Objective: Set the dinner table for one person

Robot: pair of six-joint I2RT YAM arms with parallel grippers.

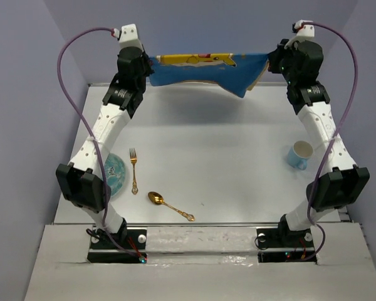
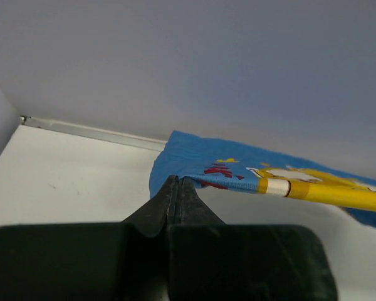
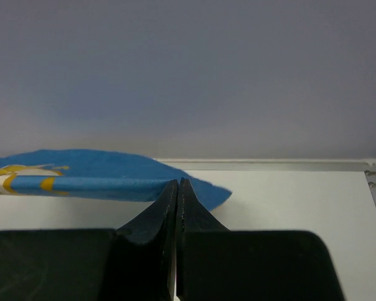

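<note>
A blue cloth placemat (image 1: 203, 70) with a yellow Pikachu print hangs stretched between my two grippers above the far edge of the white dinner table (image 1: 225, 163). My left gripper (image 1: 149, 61) is shut on its left corner, seen in the left wrist view (image 2: 177, 180) with the placemat (image 2: 238, 166) beyond. My right gripper (image 1: 271, 63) is shut on its right corner, seen in the right wrist view (image 3: 177, 182) with the placemat (image 3: 100, 172). A gold fork (image 1: 133, 169), a gold spoon (image 1: 169, 205), a patterned teal plate (image 1: 116, 174) and a light blue cup (image 1: 300, 154) rest on the table.
The plate lies partly under the left arm at the near left. The cup stands close beside the right arm. Grey walls close in the table at the back and both sides. A pale object (image 1: 258, 79) shows behind the placemat's right end.
</note>
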